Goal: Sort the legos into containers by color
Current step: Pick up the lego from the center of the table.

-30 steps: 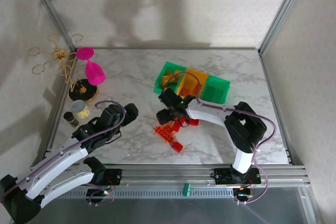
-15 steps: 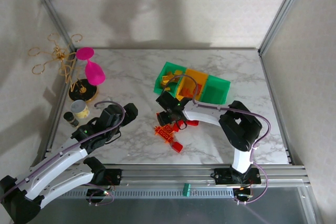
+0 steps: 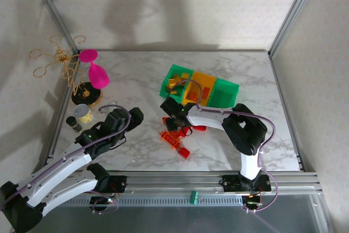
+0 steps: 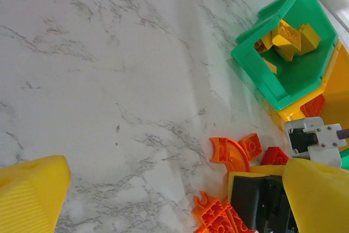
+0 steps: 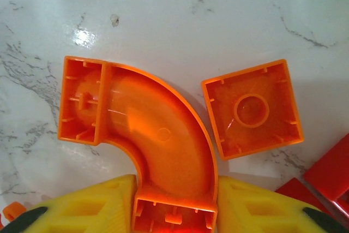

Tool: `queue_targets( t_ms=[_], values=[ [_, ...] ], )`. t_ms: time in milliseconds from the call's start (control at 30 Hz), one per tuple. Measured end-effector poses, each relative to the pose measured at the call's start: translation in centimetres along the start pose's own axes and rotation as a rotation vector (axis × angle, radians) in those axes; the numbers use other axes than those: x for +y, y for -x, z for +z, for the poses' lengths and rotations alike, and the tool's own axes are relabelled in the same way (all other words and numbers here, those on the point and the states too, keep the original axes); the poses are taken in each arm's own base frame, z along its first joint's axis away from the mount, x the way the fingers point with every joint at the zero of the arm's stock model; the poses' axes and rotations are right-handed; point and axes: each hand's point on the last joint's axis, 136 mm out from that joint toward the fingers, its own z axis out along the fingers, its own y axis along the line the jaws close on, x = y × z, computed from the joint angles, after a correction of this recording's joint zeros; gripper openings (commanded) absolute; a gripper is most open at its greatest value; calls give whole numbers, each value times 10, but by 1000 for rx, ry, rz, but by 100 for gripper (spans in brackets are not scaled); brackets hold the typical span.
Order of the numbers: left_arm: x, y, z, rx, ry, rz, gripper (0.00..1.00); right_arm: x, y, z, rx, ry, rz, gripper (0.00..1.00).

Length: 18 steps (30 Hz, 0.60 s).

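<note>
An orange arch lego (image 5: pixel 163 135) lies on the marble, and the yellow fingers (image 5: pixel 92 205) of my right gripper (image 5: pixel 175 185) press on both sides of its near end. An orange square lego (image 5: pixel 252 108) lies just right of it, with a red one (image 5: pixel 330 173) beyond. From above, the right gripper (image 3: pixel 172 121) is low over the lego pile (image 3: pixel 172 137). The containers (image 3: pixel 199 85) stand behind it: the left green bin (image 4: pixel 294 75) has yellow legos (image 4: pixel 289 37) in it, and the orange middle bin (image 3: pixel 203 87) has red ones. My left gripper (image 3: pixel 128 119) is open and empty, left of the pile.
A pink goblet (image 3: pixel 97 73) and a gold wire stand (image 3: pixel 60 63) occupy the back left. A cream cup (image 3: pixel 83 114) and a small dark bottle (image 3: pixel 73 124) stand near the left arm. One red lego (image 3: pixel 184 153) lies toward the front edge.
My right gripper has lowered a little over the pile and its fingers have closed in on the orange arch. The left arm has stayed still.
</note>
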Motion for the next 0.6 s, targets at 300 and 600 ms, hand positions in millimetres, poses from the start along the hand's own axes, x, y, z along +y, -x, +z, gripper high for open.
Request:
queue_targets(
  t_ms=[300,600],
  values=[
    [-4,-4,2,29,-6,12,100,3,11,-11,-36,15,4,31],
    [-36,-3,2,66,-100,49,100,-4,50,-73,-207,51,57,29]
  ],
)
